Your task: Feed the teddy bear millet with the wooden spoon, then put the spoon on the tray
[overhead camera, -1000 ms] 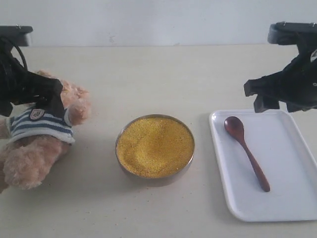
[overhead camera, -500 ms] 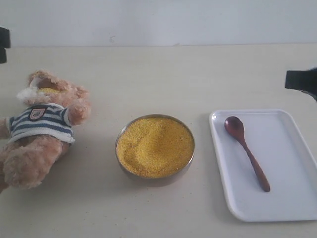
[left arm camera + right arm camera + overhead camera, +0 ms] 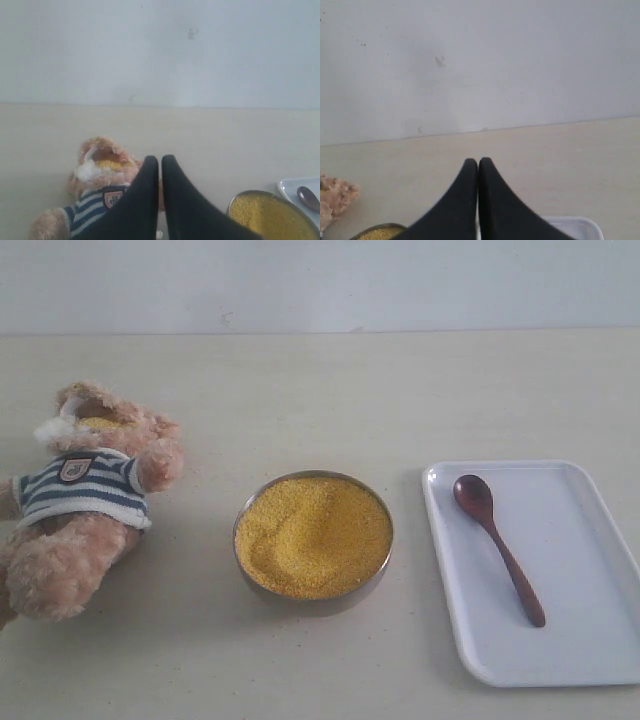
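Note:
The teddy bear (image 3: 85, 505) lies on its back at the table's left, a small heap of yellow millet on its face (image 3: 100, 424). In the middle, the metal bowl (image 3: 313, 536) holds the millet. The wooden spoon (image 3: 497, 541) rests on the white tray (image 3: 600, 640) at the right. Neither arm shows in the exterior view. In the left wrist view my left gripper (image 3: 160, 160) is shut and empty, raised above the bear (image 3: 95, 175). My right gripper (image 3: 478, 162) is shut and empty too, with the tray's corner (image 3: 580, 225) below it.
The pale tabletop (image 3: 320, 390) runs back to a white wall (image 3: 320, 280). The bowl's rim (image 3: 265, 200) and the spoon's bowl (image 3: 309, 197) show at the edge of the left wrist view.
Both arms have pulled back out of the exterior view. The left one was at the bear a second ago and the right one hung over the tray. The bear's head now shows.

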`<act>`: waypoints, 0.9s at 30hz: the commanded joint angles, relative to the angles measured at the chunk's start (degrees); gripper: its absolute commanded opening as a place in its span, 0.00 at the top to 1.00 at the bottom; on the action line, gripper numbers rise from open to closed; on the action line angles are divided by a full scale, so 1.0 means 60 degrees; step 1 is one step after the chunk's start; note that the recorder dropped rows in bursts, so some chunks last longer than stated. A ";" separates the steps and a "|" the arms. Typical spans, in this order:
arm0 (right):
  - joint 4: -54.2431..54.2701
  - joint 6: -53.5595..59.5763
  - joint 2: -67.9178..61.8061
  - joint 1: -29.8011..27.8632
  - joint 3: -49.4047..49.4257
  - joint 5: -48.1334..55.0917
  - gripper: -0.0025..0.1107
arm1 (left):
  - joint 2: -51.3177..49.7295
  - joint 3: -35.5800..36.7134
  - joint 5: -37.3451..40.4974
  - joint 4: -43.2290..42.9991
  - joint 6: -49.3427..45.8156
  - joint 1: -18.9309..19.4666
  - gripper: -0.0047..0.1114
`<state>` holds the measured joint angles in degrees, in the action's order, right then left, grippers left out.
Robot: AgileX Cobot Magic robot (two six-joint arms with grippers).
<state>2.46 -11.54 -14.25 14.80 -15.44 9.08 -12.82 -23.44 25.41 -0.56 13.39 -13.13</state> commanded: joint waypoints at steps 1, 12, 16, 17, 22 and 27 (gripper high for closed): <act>0.0029 -0.0018 0.1218 0.0016 0.0155 0.0567 0.98 | 0.1545 0.0345 0.0047 -0.0080 0.0096 -0.0012 0.93; 0.0201 -0.0066 0.1956 0.0016 0.0155 0.0322 0.98 | 0.2136 0.0321 -0.0060 -0.0080 0.0096 -0.0012 0.93; 0.0198 -0.0066 0.1956 0.0016 0.0155 0.0306 0.98 | 0.2136 0.0321 -0.0060 -0.0080 0.0057 -0.0012 0.93; 0.0198 -0.0066 0.1956 0.0016 0.0155 0.0306 0.98 | 0.2136 0.0321 -0.0060 -0.0080 0.0057 -0.0012 0.93; 0.0198 -0.0066 0.1956 0.0016 0.0155 0.0306 0.98 | 0.2136 0.0379 -0.0102 -0.0408 -0.0968 0.0649 0.93; 0.0198 -0.0066 0.1956 0.0016 0.0155 0.0306 0.98 | 0.2136 0.1562 -0.1102 -0.0305 -0.1516 0.2014 0.93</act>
<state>3.58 -12.17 -2.63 14.80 -14.77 11.33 -0.15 -17.66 21.64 -2.62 5.72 -4.44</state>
